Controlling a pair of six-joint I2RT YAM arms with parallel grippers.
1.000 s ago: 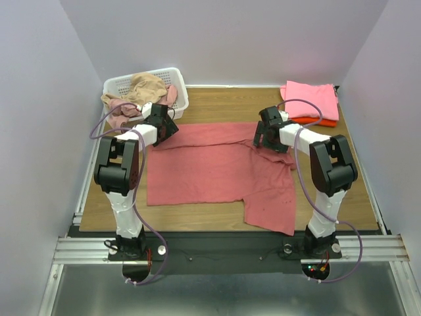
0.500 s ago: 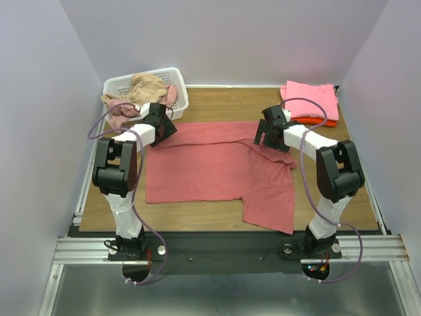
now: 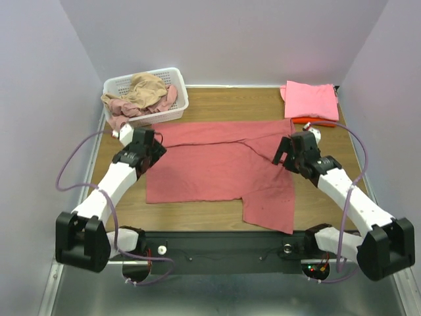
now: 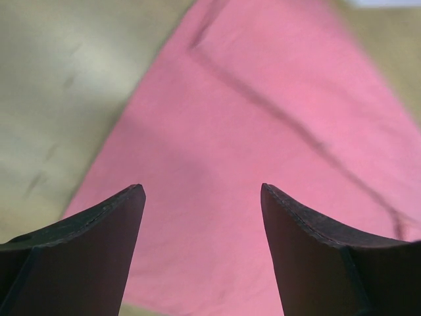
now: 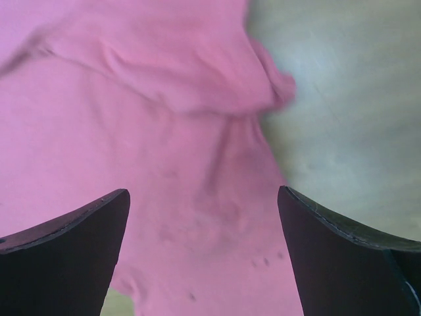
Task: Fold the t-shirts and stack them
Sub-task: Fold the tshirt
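We've got one dusty red t-shirt (image 3: 210,168) spread flat mid-tabletop (image 3: 223,102), creased, with a flap reaching near-right. Over its side edges hang the left claw (image 3: 150,146) and the right claw (image 3: 287,153), both agape and empty. Far right, two lie folded: a bright pink shirt (image 3: 309,100) atop an orange-red shirt (image 3: 317,121). Two more lie crumpled in the basket (image 3: 168,113): a tan shirt (image 3: 146,87) and a pale rose shirt (image 3: 118,109).

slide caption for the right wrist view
Open right gripper over the dusty red t-shirt, at its wrinkled edge on the table
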